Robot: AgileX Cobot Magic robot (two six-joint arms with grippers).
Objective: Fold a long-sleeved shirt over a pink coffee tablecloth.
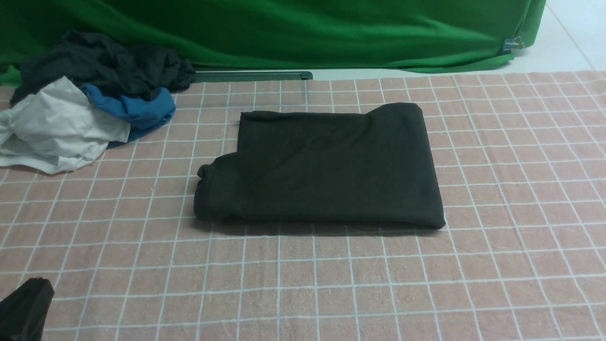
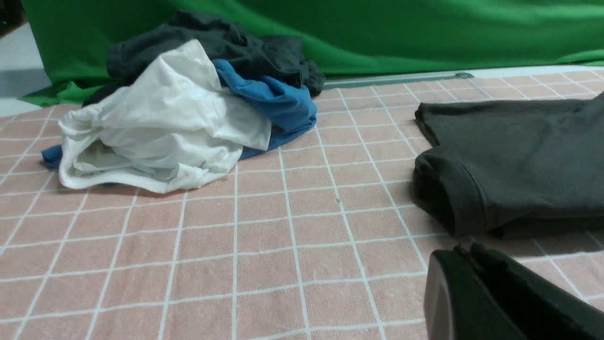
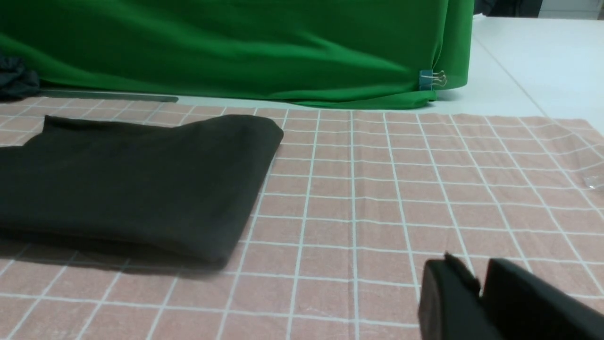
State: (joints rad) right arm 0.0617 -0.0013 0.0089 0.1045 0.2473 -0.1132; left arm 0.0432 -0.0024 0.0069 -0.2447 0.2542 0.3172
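Left gripper (image 2: 465, 255) low at the near left edge, jaws pressed together, holding nothing. Right gripper (image 3: 479, 278) low on the right side, jaws slightly parted with a narrow gap, empty.

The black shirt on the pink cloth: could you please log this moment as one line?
shirt: folded, flat on pink cloth | left gripper: shut, empty, beside shirt | right gripper: slightly open, empty, clear of shirt

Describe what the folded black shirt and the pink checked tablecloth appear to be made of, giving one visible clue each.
Long-sleeved shirt: probably soft matte cotton knit; stitched hem, rounded thick folds. Pink coffee tablecloth: likely thin woven cotton, matte, fine wrinkles and creases between its white lines.
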